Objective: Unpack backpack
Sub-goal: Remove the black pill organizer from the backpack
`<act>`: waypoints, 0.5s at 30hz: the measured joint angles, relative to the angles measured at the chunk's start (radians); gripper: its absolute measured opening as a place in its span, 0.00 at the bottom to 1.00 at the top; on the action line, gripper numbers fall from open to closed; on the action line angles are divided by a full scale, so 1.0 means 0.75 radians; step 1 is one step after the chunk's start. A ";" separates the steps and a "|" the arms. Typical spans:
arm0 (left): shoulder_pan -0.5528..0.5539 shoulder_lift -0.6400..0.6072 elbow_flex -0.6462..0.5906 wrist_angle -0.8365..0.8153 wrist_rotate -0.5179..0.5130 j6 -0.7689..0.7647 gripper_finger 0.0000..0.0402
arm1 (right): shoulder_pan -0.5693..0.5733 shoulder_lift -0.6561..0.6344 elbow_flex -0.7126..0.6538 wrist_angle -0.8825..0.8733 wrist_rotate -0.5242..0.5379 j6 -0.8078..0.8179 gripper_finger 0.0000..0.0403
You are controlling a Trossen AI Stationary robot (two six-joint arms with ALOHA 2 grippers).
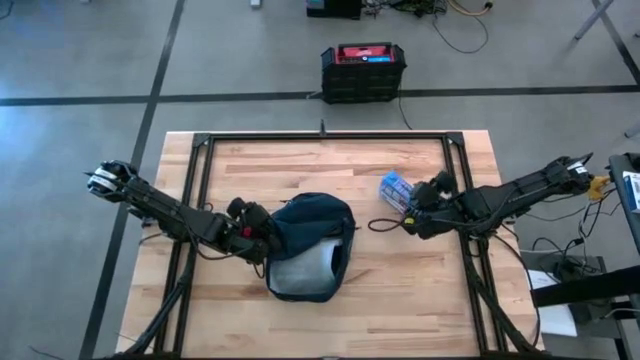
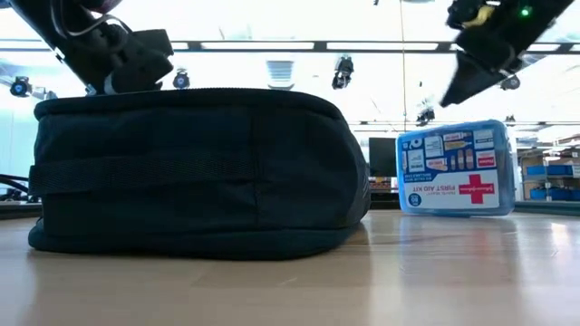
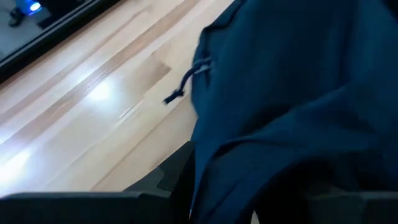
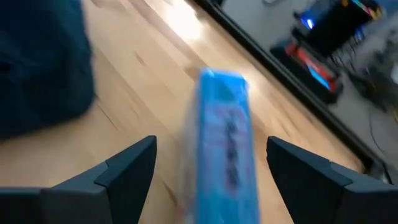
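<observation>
The dark navy backpack (image 1: 315,225) lies mid-table with its flap raised, showing a pale grey inside (image 1: 300,272). In the low view the backpack (image 2: 199,172) rests flat on its broad side. My left gripper (image 1: 262,240) is at its left edge, part open at the fabric. A blue first-aid kit (image 1: 395,187) stands on its long edge (image 2: 458,213) to the right of the backpack. My right gripper (image 1: 410,215) hovers above the kit (image 4: 224,137), open, with one finger on either side and clear of it. My left gripper touches the backpack's fabric at its left edge (image 3: 211,162), slanting down from the table's left. Folds of navy cloth drape over the jaws and hide one finger; only one finger (image 3: 177,171) shows. One layer or several, I cannot tell. The backpack's underside stays on the table.
A black box with a red top (image 1: 363,70) sits on the floor beyond the far edge. Black frame rails (image 1: 320,137) run round the tabletop. A dark cable loop (image 1: 380,224) lies by my right gripper. Bare wood lies along the near edge.
</observation>
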 joint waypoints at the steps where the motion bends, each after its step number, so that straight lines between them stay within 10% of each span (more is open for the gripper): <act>1: 0.000 0.000 0.000 0.022 -0.001 0.023 0.29 | -0.007 0.004 0.000 0.055 0.000 -0.050 0.65; 11: 0.000 0.000 0.005 0.111 0.001 0.092 0.02 | -0.121 0.100 -0.009 0.139 -0.245 -0.160 0.07; 15: 0.000 -0.001 0.038 0.113 -0.035 0.135 0.00 | -0.129 0.134 -0.010 0.184 -0.246 -0.208 0.04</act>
